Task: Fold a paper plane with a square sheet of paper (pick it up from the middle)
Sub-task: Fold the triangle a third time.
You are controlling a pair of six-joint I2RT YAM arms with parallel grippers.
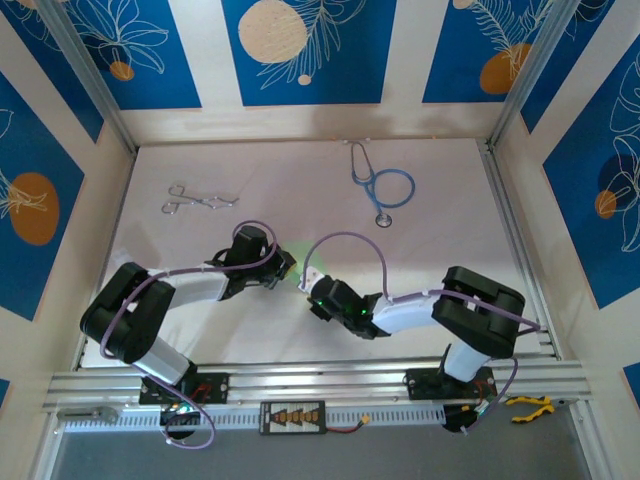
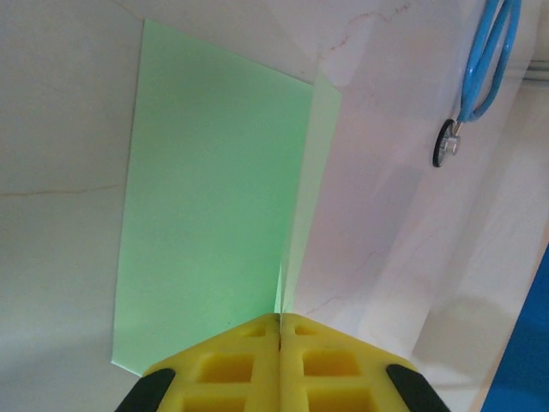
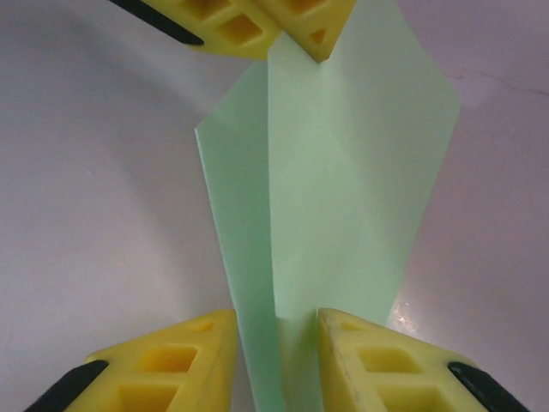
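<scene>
From above, I see the square sheet of paper (image 1: 300,254) mid-tabletop (image 1: 450,230), between the left gripper (image 1: 289,267) and the right gripper (image 1: 312,287). Left wrist: its fingers are pressed together on the sheet's raised crease. Right wrist: those jaws stand parted, straddling the crease without pinching.

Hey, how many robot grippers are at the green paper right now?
2. The left gripper is shut on the raised fold at one end of the square sheet of paper. The right gripper straddles the fold at the opposite end, jaws apart.
</scene>
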